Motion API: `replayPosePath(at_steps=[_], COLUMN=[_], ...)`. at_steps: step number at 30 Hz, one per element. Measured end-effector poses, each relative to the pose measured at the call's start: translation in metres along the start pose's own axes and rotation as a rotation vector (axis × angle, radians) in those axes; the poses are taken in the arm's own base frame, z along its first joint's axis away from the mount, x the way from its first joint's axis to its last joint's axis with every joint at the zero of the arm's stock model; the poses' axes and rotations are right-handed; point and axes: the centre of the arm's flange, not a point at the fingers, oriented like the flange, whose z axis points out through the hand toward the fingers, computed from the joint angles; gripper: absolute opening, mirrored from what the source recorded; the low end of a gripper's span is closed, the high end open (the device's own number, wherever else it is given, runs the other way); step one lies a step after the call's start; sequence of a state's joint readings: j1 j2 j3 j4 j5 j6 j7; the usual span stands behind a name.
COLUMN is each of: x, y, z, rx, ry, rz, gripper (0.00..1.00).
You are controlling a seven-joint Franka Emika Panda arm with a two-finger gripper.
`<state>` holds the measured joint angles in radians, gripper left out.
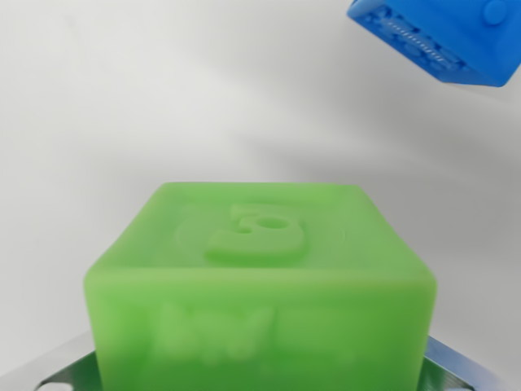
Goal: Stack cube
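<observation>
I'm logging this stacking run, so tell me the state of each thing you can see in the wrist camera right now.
green cube: upright, embossed face up, filling the near centre of the view, metal parts showing at both lower corners.
blue cube: lying apart at the wrist view's top right, turned at an angle, cut off by the frame.
gripper: fingertips partly visible, closed on the green cube.

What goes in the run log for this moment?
green cube close before the wrist camera | blue cube upper right, apart | gripper closed on green cube
</observation>
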<state>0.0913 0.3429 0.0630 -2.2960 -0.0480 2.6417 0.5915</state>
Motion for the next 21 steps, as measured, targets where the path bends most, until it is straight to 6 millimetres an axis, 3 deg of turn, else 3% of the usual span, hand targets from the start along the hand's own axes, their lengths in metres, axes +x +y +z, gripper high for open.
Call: replayPosePath(at_steps=[21], x=[0.038], y=[-0.007], z=[-0.014], rx=[0.000], ry=[-0.001], rz=[0.201], gripper=[0.00])
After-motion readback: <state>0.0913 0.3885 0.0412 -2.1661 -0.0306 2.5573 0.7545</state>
